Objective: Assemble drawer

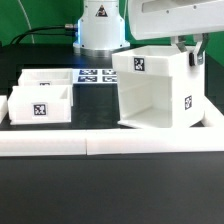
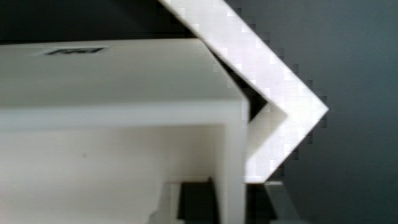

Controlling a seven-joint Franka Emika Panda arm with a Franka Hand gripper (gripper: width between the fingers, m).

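Note:
The drawer's tall open-fronted box housing (image 1: 150,95) stands at the exterior view's right, just behind the border wall, with tags on its top and side. My gripper (image 1: 187,55) reaches down onto its upper right wall. In the wrist view the housing (image 2: 107,100) fills the left part of the frame, and its thin white wall sits between my dark fingers (image 2: 194,205). The gripper (image 2: 228,204) is shut on that wall. Two shallow trays stand at the left, one at the back (image 1: 45,78) and one in front (image 1: 40,105).
The long low white border wall (image 1: 110,143) runs across the front. The marker board (image 1: 97,75) lies behind, between the trays and the housing. The robot base (image 1: 100,25) stands at the back centre.

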